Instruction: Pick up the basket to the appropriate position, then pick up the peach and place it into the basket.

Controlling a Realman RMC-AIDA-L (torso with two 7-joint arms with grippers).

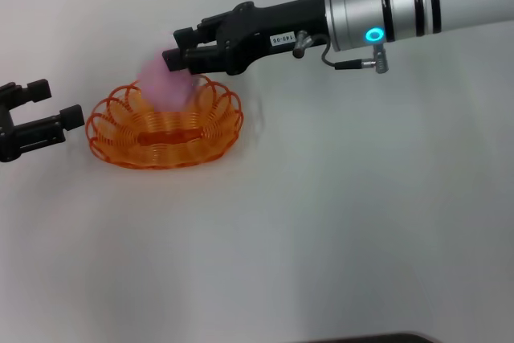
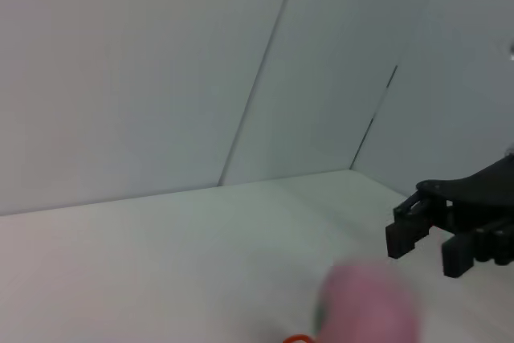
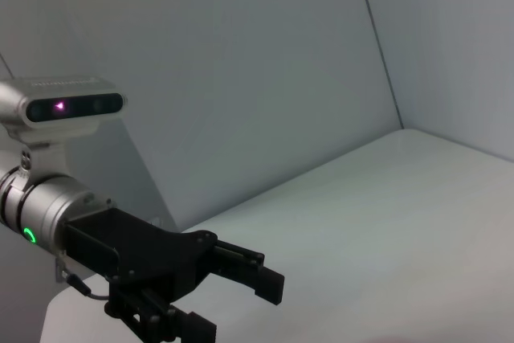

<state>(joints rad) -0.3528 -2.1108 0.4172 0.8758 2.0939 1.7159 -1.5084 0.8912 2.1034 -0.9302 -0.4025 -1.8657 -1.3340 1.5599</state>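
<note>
Near the white counter's far left corner, the right tool, open and empty, hovers over a blurred, seemingly light, smooth pinkish-mauve round peach at the oval orange wire basket's far rim, best gripped across its middle; the left tool waits open beside it.

Head camera looks down; each wrist camera faces the opposite arm.

the right end effector reaches in from the right, fingers parted. the left end effector waits low at the left, fingers spread.
</note>
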